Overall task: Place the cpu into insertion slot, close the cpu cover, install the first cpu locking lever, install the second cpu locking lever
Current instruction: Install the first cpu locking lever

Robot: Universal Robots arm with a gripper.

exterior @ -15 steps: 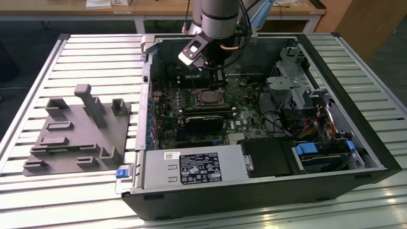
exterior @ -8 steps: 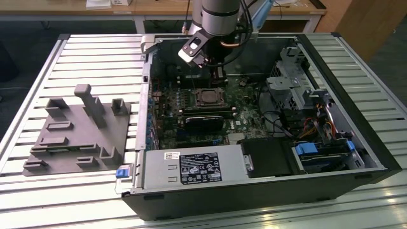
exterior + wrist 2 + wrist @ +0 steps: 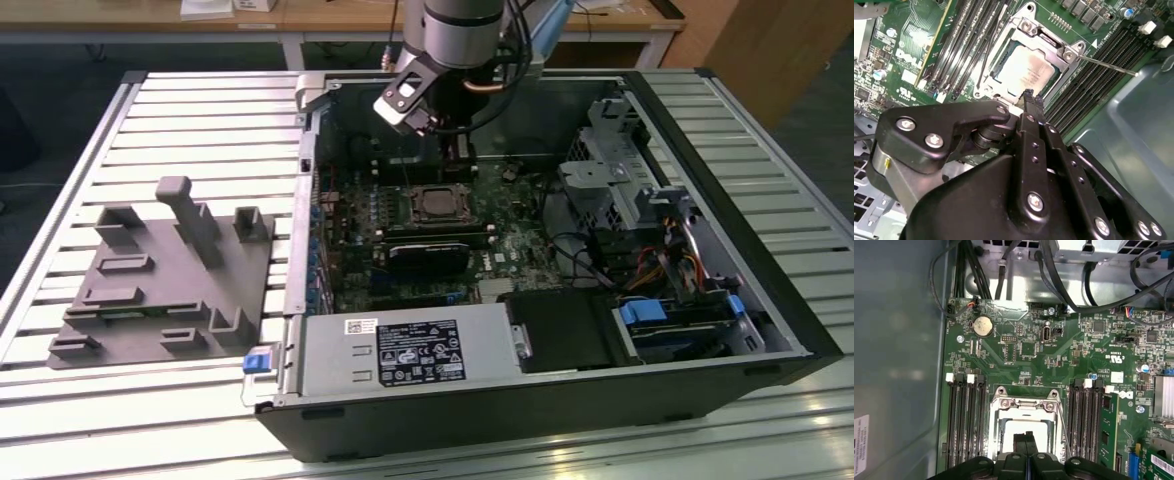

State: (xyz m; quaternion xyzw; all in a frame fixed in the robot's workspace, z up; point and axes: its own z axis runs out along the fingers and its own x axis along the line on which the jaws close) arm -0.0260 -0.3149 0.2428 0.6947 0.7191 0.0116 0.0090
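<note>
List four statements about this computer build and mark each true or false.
1. The cpu lies seated on the motherboard. True.
2. The tool grips the cpu. False: its fingers are shut together on nothing, and it is over the cpu.
3. The cpu cover lies down around the cpu. True.
4. The grey fixture stands inside the computer case. False: it rests on the slatted table, at the exterior view's left of the case.

The claw [image 3: 1029,95], tips pressed together, hangs just over the cpu [image 3: 1025,71] framed by the cpu cover [image 3: 1050,41].
</note>
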